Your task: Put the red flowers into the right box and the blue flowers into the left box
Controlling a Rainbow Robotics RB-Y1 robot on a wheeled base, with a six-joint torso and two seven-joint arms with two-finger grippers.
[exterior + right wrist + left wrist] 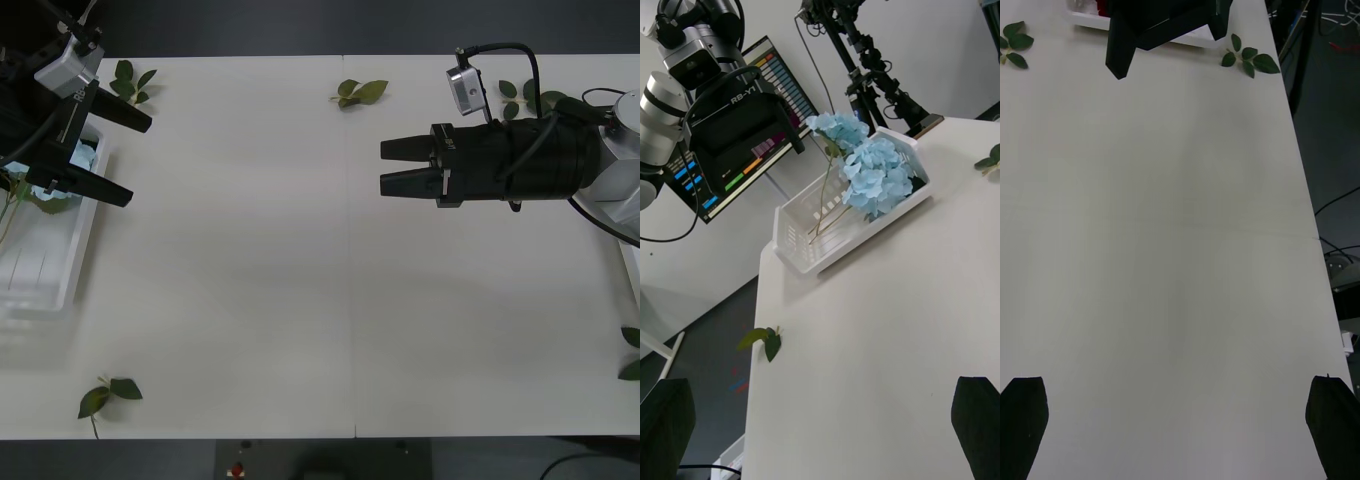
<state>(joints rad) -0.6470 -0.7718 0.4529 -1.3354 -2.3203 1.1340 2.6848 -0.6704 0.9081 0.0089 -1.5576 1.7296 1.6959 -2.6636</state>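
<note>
Pale-blue flowers (876, 176) lie in the left box (865, 241), a white tray at the table's left edge (62, 272). My left gripper (140, 162) hovers over that box's far end, black fingers spread open and holding nothing; a bit of blue flower (82, 152) shows behind it. My right gripper (383, 167) hangs above the table right of centre, open and empty, pointing left. The right box (1088, 20) shows as a white rim beyond the right gripper (1168, 54), with a patch of red flowers (1101, 6) in it. A sliver of that box (632, 268) lies under the right arm.
Loose green leaf sprigs lie at the far left (130, 80), far middle (360, 92), far right (525, 95), near left (110, 393) and right edge (630, 355). Broad bare white tabletop lies between the two arms. A monitor (722, 165) and stands are beyond the table's left side.
</note>
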